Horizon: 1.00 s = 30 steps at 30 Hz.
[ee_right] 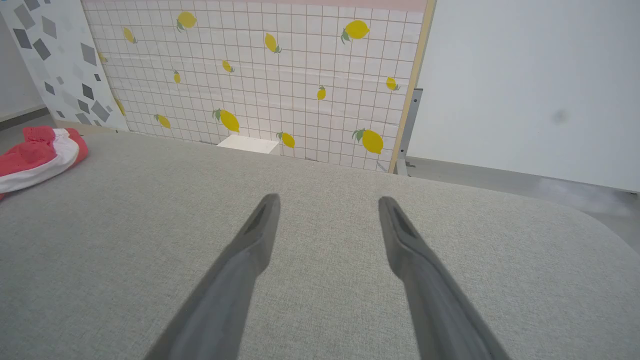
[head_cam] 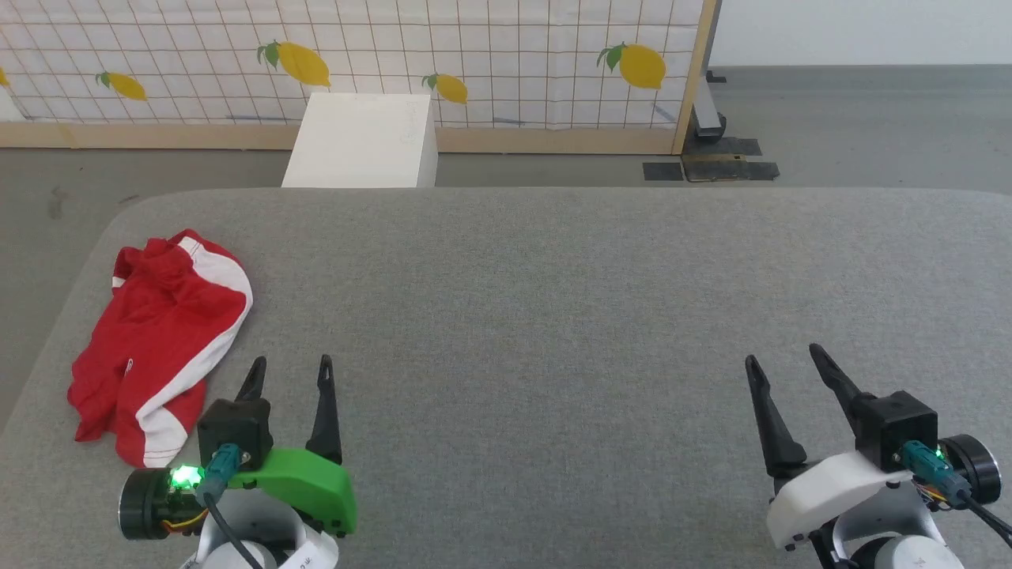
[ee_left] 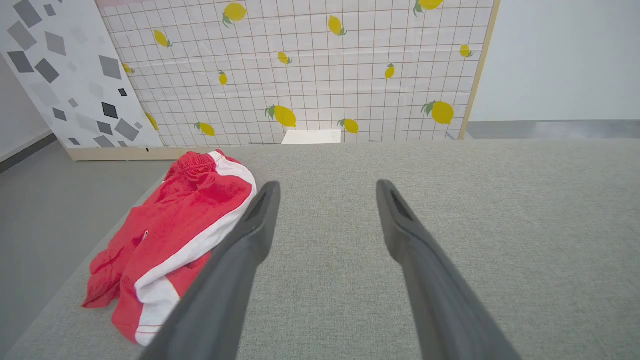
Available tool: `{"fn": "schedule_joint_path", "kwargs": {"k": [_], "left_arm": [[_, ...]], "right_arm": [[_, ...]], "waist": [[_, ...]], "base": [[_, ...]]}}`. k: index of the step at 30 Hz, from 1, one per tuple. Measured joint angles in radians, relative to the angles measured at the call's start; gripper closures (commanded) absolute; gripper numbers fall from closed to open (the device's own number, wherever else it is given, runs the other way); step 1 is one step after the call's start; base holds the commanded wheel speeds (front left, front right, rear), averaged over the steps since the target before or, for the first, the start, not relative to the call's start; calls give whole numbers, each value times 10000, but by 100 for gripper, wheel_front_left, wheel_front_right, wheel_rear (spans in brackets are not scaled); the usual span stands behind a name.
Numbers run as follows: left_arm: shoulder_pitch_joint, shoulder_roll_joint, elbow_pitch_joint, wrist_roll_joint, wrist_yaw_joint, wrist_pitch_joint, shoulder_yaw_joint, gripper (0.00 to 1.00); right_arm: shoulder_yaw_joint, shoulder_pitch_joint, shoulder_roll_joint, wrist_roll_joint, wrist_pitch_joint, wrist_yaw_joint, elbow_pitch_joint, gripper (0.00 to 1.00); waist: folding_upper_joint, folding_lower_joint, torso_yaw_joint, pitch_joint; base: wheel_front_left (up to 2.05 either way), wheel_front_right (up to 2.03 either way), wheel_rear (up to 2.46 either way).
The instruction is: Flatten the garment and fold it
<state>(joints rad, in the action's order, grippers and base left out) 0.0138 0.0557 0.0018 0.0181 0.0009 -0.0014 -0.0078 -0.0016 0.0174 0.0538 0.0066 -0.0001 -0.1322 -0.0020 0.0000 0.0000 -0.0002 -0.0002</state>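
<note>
Head view, both arms at the near edge of the work area. Left gripper (head_cam: 292, 360), on its green mount, stands with its two dark fingers spread apart and nothing between them; the left wrist view shows the same gap, with bare grey fabric between the fingertips. Right gripper (head_cam: 783, 354), on its white mount, likewise has its fingers parted and empty, pointing away from the robot and well apart from the left one. Red shorts (head_cam: 170, 316) with white side stripes lie crumpled just beside the left gripper, on its outer side, their lower hem close to the left finger but not touching it. They lie along the left edge of the grey padded surface (head_cam: 553, 316), elastic waistband at the far end, one leg bunched toward the near left corner. Beyond the far edge of the surface stands a white box (head_cam: 360, 142) on the grey floor (head_cam: 870, 126), against a lemon-patterned screen (head_cam: 474, 55) with a wooden frame.
</note>
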Motion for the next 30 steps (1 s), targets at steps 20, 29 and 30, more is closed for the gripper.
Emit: {"fn": "schedule_joint_path", "kwargs": {"k": [20, 29, 30], "left_arm": [[-1, 12, -10, 82, -10, 8, -42, 0], [-1, 35, -52, 94, -10, 86, -67, 0], [-1, 40, -54, 94, -10, 86, -69, 0]], "right_arm": [[-25, 0, 0, 35, 0, 0, 4, 0], [-54, 0, 0, 86, 0, 0, 2, 0], [-58, 0, 0, 102, 0, 0, 2, 0]], "waist": [[0, 0, -27, -26], [0, 0, -39, 6], [0, 0, -41, 11]], "base": [[0, 0, 0], [0, 0, 0], [0, 0, 0]]}}
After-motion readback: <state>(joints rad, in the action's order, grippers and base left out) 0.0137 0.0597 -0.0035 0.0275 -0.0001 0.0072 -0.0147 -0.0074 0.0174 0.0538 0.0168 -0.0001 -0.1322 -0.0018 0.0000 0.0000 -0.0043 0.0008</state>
